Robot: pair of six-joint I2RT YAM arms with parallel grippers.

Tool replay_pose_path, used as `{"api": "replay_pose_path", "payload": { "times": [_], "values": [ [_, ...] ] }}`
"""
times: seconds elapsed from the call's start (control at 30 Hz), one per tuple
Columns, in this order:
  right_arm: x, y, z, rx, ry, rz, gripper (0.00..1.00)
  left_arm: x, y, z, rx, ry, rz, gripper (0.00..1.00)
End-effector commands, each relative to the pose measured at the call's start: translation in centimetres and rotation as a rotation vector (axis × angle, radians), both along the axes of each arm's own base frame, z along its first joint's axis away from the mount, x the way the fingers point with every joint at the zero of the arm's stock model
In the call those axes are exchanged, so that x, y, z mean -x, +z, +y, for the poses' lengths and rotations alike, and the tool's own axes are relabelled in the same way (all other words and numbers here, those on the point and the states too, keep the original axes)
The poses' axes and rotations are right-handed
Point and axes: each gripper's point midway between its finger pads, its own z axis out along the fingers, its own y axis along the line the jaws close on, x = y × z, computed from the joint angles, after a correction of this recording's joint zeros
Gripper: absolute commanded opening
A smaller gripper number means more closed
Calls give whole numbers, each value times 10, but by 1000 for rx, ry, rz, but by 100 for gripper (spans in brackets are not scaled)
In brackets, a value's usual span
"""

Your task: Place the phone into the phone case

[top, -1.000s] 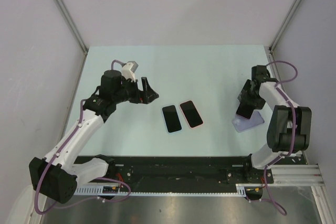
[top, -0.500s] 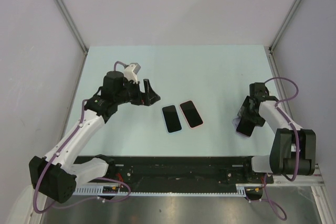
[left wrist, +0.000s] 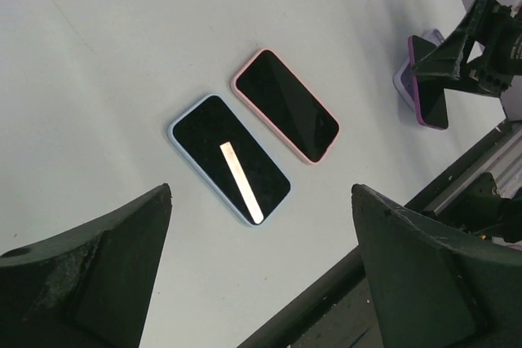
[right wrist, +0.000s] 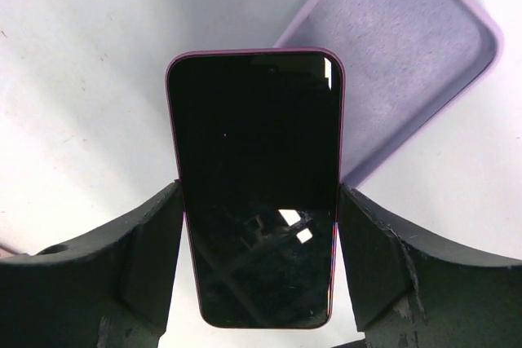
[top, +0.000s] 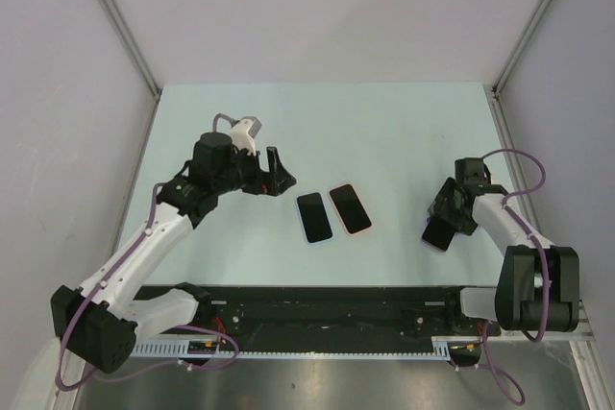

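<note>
The pale green table (top: 384, 132) fills most of the top view, with grey walls around it. The left arm (top: 144, 247) reaches from the near left corner toward the middle. The right arm (top: 504, 218) is bent near the right edge of the table.

The left gripper (top: 276, 173) hangs above the table, just to the left of two phones, and its fingers stand wide apart with nothing between them. The right gripper (top: 442, 223) is closed on the purple phone (right wrist: 257, 185). Its two fingers press on the long sides of the phone, and the dark screen faces the wrist camera.

The case (right wrist: 408, 46) is lilac and lies on the table under the right gripper with its open side up. The part of its inside that shows has only the soft grey-lilac lining and no object in it. The purple phone is not in the case. It is over the case's near corner and hides that part, and I cannot tell if the two touch.

In the middle of the table the blue-rimmed phone (top: 313, 217) and the pink-rimmed phone (top: 350, 208) lie flat, side by side, screens up, well apart from the case. I cannot tell if these rims are cases.
</note>
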Motion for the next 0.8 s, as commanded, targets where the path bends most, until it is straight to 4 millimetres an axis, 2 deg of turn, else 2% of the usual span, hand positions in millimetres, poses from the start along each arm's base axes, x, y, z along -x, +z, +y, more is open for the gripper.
{"api": "replay_pose_path", "payload": {
  "times": [0.0, 0.03, 0.1, 0.2, 0.37, 0.5, 0.53, 0.7, 0.73, 0.77],
  "values": [
    [-6, 9, 16, -121, -12, -75, 47, 8, 5, -12, 11, -15, -2, 95],
    [-8, 10, 18, -134, -16, -92, 47, 10, 5, -15, 21, -27, 9, 95],
    [-4, 7, 37, -236, 10, -99, 47, 12, 1, -20, 35, -34, 28, 95],
    [-8, 3, 45, -278, 19, -119, 47, 16, -8, -24, 47, -43, 52, 94],
    [-28, 5, 56, -326, 39, -205, 46, 18, -16, -23, 41, -37, 72, 94],
    [-42, 7, 74, -409, 63, -242, 46, 17, -15, -23, 44, -30, 67, 94],
    [-47, 9, 85, -427, 87, -259, 46, 16, -17, -23, 43, -29, 70, 94],
    [-63, 6, 111, -518, 89, -282, 46, 15, -20, -27, 55, -31, 84, 94],
    [-78, 17, 119, -556, 88, -347, 46, 15, -22, -27, 52, -32, 87, 94],
    [-81, 19, 124, -580, 85, -357, 46, 15, -24, -27, 49, -32, 92, 94]
  ]
}}
